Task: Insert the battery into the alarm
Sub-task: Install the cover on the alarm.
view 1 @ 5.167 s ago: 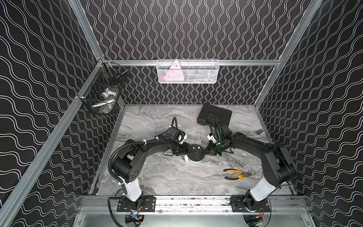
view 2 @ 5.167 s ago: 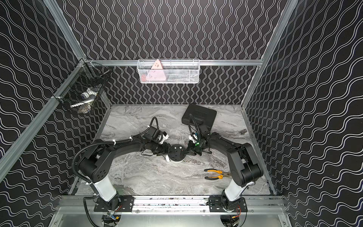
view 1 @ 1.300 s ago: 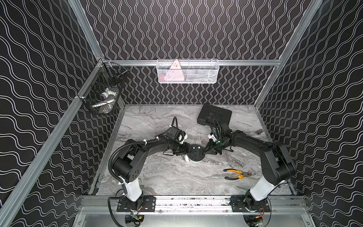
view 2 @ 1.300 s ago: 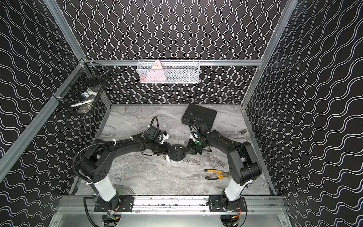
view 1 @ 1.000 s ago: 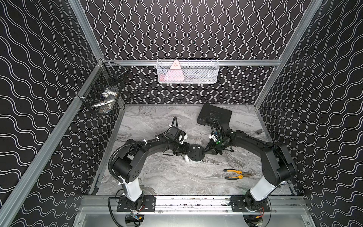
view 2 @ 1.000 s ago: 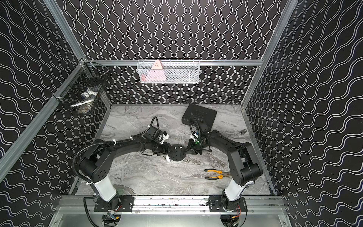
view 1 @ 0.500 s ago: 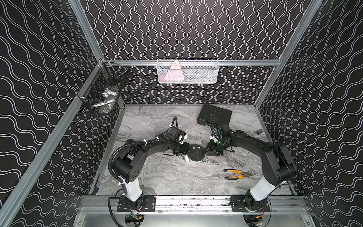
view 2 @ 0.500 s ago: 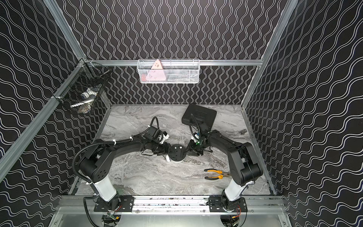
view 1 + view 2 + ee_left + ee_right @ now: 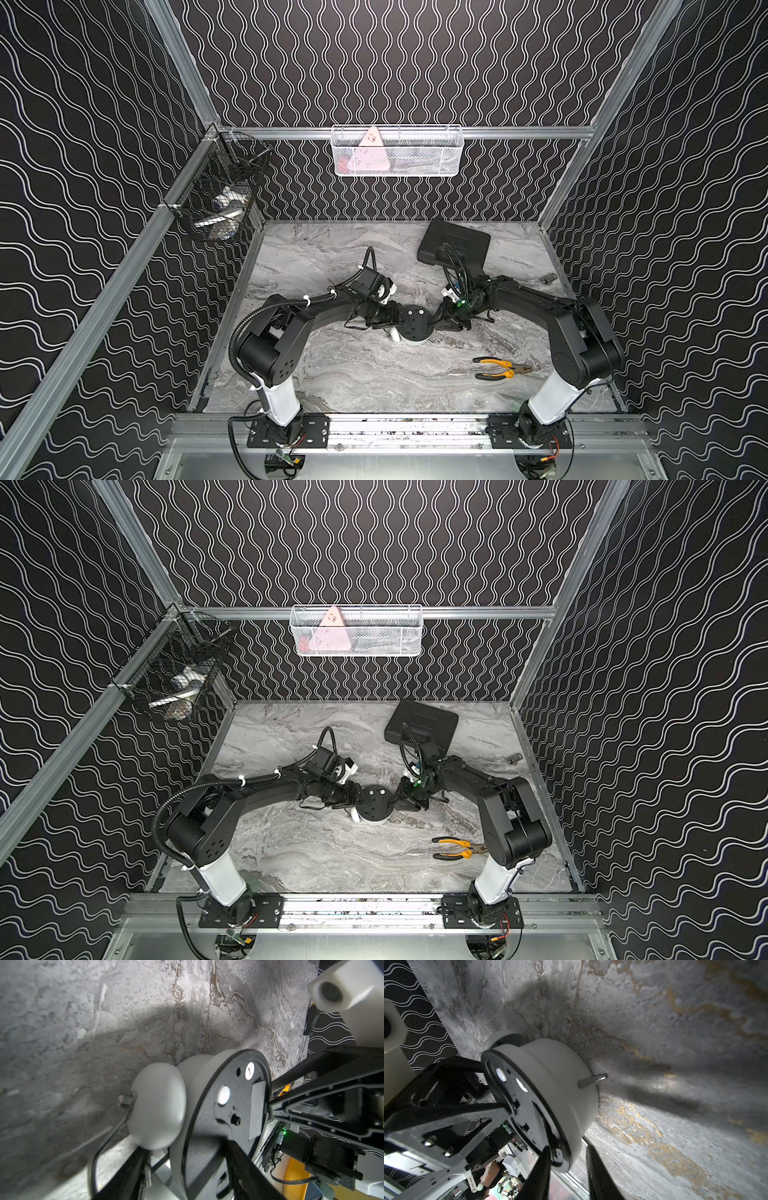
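Observation:
The alarm (image 9: 413, 322) (image 9: 375, 801) lies face down in the middle of the marble table, its black round back panel (image 9: 228, 1105) facing up and a white bell beside it. My left gripper (image 9: 395, 320) (image 9: 187, 1167) is part open around the alarm from its left, one finger across the back panel and the other under the bell side. My right gripper (image 9: 436, 322) (image 9: 569, 1159) stands open at the alarm's right edge. Its fingers straddle the rim (image 9: 564, 1155), and a gap shows between one finger and the white body. The battery is hidden.
A black rectangular case (image 9: 455, 247) lies at the back right. Yellow-handled pliers (image 9: 498, 368) lie in front of the right arm. A small dark cylinder (image 9: 548, 279) sits by the right wall. A white wire basket (image 9: 397, 151) and a black one (image 9: 220, 203) hang on the walls.
The right gripper has shifted slightly at the alarm's right edge. The left gripper and the alarm have stayed where they were.

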`<control>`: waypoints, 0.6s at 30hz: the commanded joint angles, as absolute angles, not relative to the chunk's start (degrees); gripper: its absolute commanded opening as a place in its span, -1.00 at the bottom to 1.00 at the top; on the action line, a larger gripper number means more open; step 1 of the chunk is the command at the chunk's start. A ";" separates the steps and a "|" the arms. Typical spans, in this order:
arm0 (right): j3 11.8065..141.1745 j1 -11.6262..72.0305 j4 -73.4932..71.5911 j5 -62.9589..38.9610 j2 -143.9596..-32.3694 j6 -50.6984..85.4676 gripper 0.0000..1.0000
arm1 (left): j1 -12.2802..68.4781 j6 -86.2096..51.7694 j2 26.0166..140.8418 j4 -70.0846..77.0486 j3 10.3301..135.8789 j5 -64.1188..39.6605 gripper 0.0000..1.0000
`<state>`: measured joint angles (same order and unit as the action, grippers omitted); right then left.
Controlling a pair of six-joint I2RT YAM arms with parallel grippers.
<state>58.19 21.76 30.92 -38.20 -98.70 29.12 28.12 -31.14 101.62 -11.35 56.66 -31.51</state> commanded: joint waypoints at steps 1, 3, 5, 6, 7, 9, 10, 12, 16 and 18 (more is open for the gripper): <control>58.27 21.84 29.82 -38.85 -99.18 29.09 -0.41 | 28.27 -29.79 102.32 -18.19 56.16 -24.79 0.21; 58.36 21.96 29.88 -38.94 -99.40 29.01 -0.42 | 28.25 -29.79 102.36 -18.19 56.27 -24.80 0.20; 58.29 21.94 29.65 -38.94 -99.40 29.03 -0.42 | 28.22 -29.79 102.40 -18.19 56.26 -24.81 0.20; 58.36 21.90 29.62 -39.09 -99.40 29.08 -0.42 | 28.30 -29.79 102.42 -18.19 56.31 -24.88 0.20; 58.29 21.89 29.55 -39.39 -99.33 29.04 -0.42 | 28.30 -29.79 102.48 -18.19 56.34 -24.88 0.20; 58.01 21.89 28.89 -39.86 -98.71 29.39 -0.42 | 28.23 -29.79 102.53 -18.11 56.34 -24.90 0.20; 57.93 21.92 28.73 -39.90 -98.38 29.52 -0.42 | 28.30 -29.79 102.48 -18.19 56.34 -24.89 0.20; 58.13 21.96 28.95 -39.74 -98.51 29.36 -0.40 | 28.23 -29.82 102.48 -18.11 56.39 -24.94 0.20; 58.10 21.93 28.44 -39.72 -100.06 29.31 -0.40 | 28.24 -29.79 102.41 -18.19 56.34 -24.88 0.20; 57.88 21.92 28.07 -39.60 -100.61 29.40 -0.41 | 28.26 -29.71 102.45 -18.18 56.34 -24.90 0.20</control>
